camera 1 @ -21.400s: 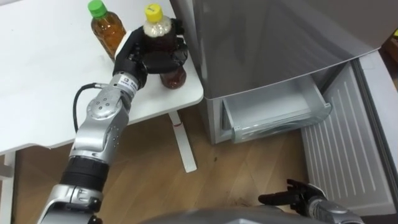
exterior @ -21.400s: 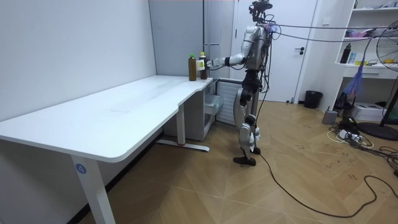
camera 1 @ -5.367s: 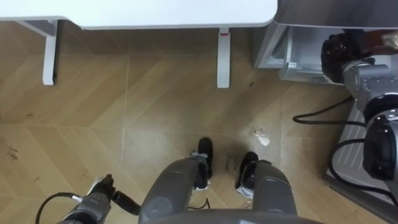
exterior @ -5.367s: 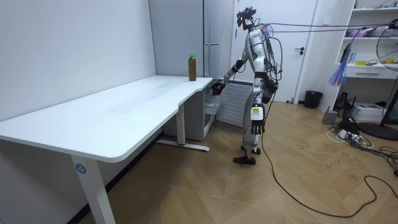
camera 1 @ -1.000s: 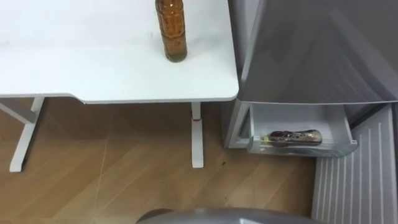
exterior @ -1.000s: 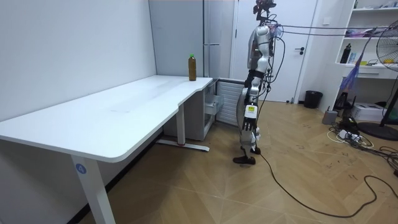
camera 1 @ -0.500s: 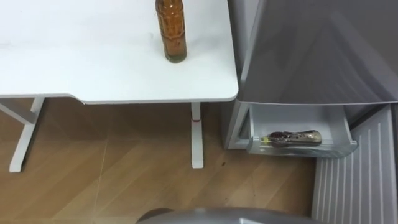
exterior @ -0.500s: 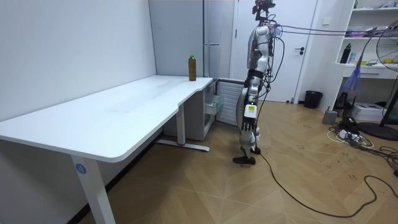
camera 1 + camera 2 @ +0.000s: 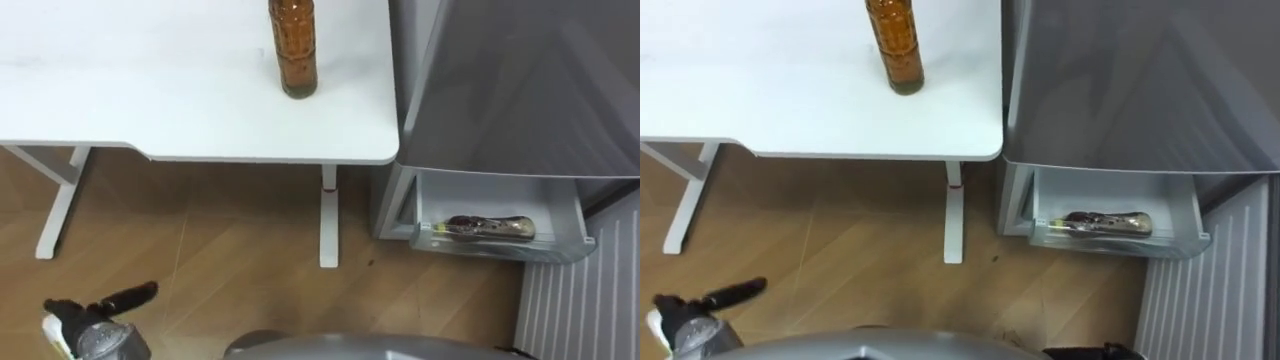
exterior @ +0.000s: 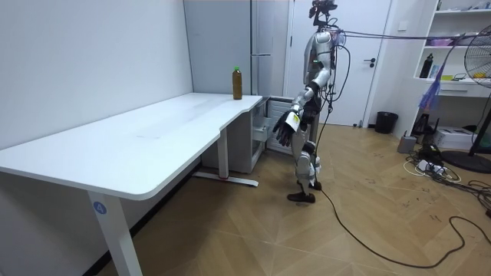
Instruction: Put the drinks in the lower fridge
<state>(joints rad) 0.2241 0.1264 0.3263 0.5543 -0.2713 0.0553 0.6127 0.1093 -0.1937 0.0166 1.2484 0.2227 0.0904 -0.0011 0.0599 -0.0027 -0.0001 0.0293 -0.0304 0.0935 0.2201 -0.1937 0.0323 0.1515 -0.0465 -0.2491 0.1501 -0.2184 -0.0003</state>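
Left hand (image 9: 88,312), fingers loosely spread, below the table (image 9: 150,90), should wrap the table's upright bottle (image 9: 297,50) mid-body.

Upright bottle (image 9: 297,52) on table (image 9: 150,100); lying bottle (image 9: 490,228) in drawer (image 9: 500,195)

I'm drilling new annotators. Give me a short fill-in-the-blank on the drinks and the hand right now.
The bottle on the white table stands ____. The second bottle lies in the fridge's open ____. The left hand, fingers straight, holds ____.
Missing words: upright, drawer, nothing.
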